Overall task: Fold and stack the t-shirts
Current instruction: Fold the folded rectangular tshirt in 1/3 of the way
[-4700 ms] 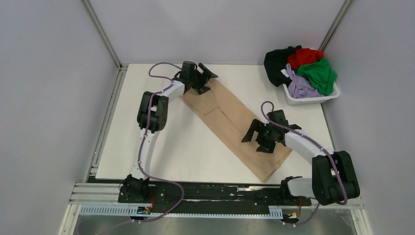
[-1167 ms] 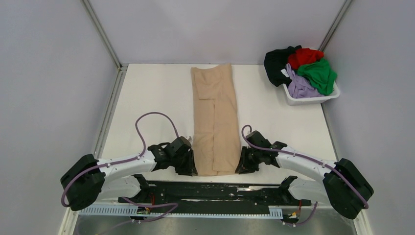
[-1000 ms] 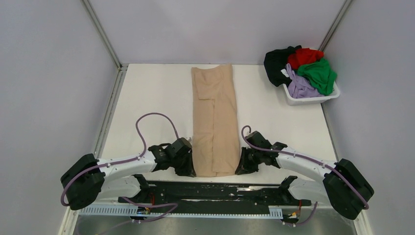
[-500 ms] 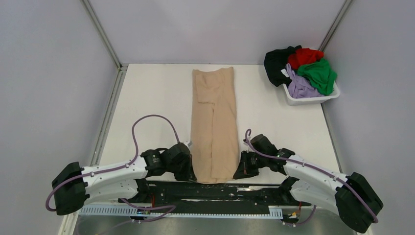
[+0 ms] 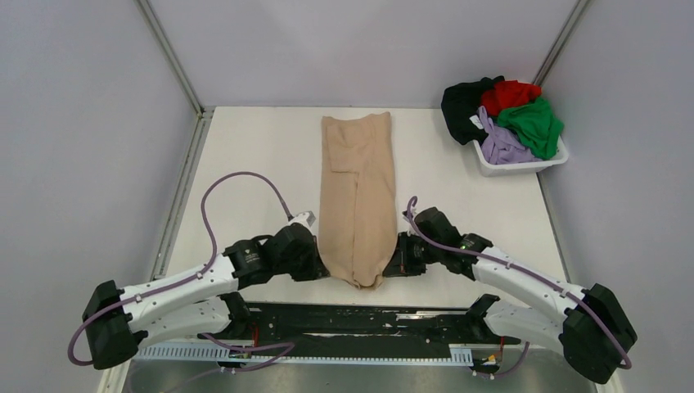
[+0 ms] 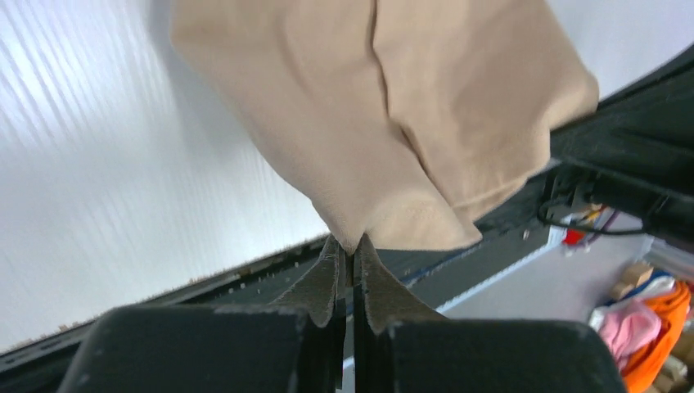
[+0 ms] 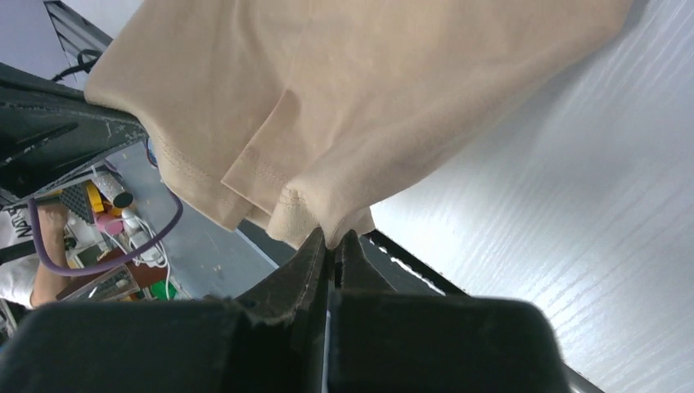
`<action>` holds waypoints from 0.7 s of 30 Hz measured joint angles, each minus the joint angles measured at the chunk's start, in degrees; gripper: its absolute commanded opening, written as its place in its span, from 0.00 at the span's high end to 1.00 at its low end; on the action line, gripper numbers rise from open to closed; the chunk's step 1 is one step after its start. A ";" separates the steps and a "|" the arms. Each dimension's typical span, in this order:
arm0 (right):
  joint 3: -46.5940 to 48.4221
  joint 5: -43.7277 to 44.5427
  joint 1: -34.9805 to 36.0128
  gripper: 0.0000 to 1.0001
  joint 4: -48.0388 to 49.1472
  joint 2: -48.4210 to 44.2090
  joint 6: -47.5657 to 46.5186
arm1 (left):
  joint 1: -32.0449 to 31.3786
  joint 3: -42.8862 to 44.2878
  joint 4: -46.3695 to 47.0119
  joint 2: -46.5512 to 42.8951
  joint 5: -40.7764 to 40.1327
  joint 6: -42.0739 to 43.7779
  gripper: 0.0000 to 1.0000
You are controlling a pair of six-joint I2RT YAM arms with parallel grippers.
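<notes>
The tan t-shirt [image 5: 356, 196] lies as a long folded strip in the middle of the counter [image 5: 245, 180], running from 12 o'clock at the far edge to 6 o'clock near the arm bases. Its far part is flat, with one folded flap edge visible on top. Its near end is drawn in to a narrow, rounded shape between the two tools. The left tool [image 5: 315, 266] is at the 9 o'clock side of this near end, and its fingers [image 6: 323, 282] are pressed together on a corner of the tan cloth, as the left wrist view shows. The right tool [image 5: 396, 260] is at the 3 o'clock side, and in the right wrist view its fingers [image 7: 307, 262] are also closed tightly on a corner, just beside a stitched hem. In both wrist views the cloth spreads out from the pinched point, with the pale counter surface behind it. Well apart, at 2 o'clock on the counter, a white basket [image 5: 524, 166] holds the other shirts in a loose heap: the black t-shirt [image 5: 462, 102] at its 10 o'clock side, the red t-shirt [image 5: 509, 94] at 12 o'clock, the green t-shirt [image 5: 534, 124] at 3 o'clock, and the lavender t-shirt [image 5: 501, 146] at 7 o'clock, hanging partly over the rim.
</notes>
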 measured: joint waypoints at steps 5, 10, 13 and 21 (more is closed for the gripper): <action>2.84 3.34 -0.90 1.00 0.07 1.75 0.00 | 7.30 1.05 3.52 3.32 0.20 3.89 1.00; 6.51 6.01 -4.09 1.00 0.04 5.55 -0.13 | 14.36 4.74 5.86 9.31 1.05 7.72 1.00; 9.11 6.82 -7.34 1.00 0.37 8.31 -0.42 | 18.21 7.89 7.23 13.14 2.08 10.32 1.00; 15.96 7.06 -14.05 1.00 1.55 16.61 -2.21 | 25.79 18.01 8.37 27.80 5.70 17.31 1.00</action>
